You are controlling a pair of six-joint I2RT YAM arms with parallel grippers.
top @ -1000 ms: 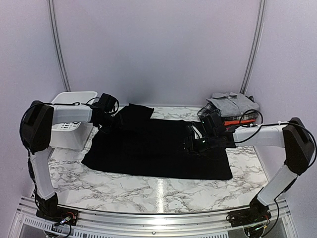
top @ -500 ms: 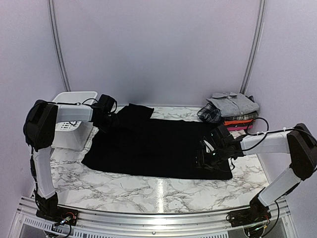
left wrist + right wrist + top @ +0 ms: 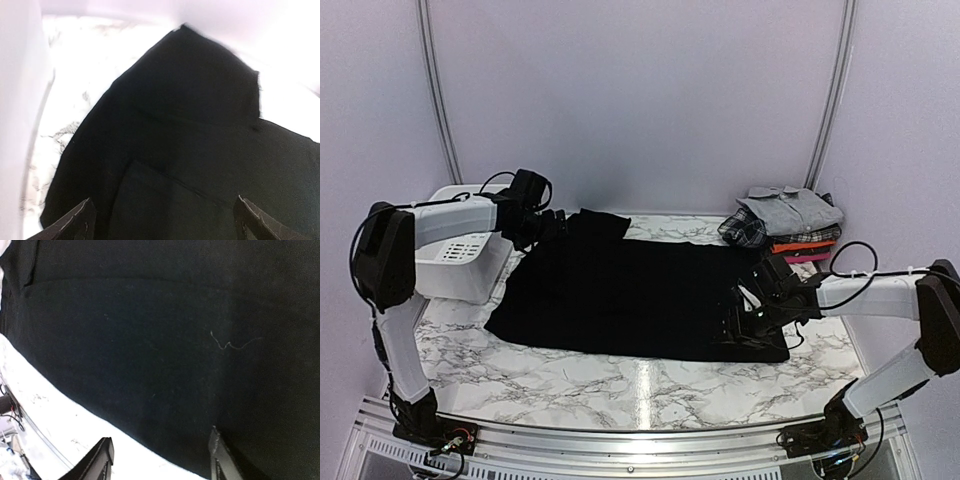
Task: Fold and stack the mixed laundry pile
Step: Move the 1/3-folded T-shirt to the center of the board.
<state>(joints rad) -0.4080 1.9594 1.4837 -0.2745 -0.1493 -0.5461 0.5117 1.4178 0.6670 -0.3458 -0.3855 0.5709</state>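
A large black cloth (image 3: 640, 295) lies spread flat on the marble table (image 3: 620, 385). My left gripper (image 3: 552, 227) hovers open above the cloth's back left corner; in the left wrist view its fingers (image 3: 82, 220) stand wide apart over the black cloth (image 3: 190, 125), gripping nothing. My right gripper (image 3: 736, 324) is open and low over the cloth's front right part. In the right wrist view, one of the fingers (image 3: 102, 457) is above bare table and the other above the black cloth (image 3: 150, 340). Folded pieces are stacked at the back right: grey shirt (image 3: 792, 208), plaid piece (image 3: 744, 230), red-pink piece (image 3: 802, 250).
A white slotted basket (image 3: 460, 255) stands at the back left, right beside my left arm. The stack of folded garments sits close behind my right arm. Bare marble runs along the front edge, with a metal rail (image 3: 620, 435) below it.
My left gripper has opened, let go of the cloth's back left corner and risen slightly. My right gripper has slid forward and to the right across the cloth toward its front edge.
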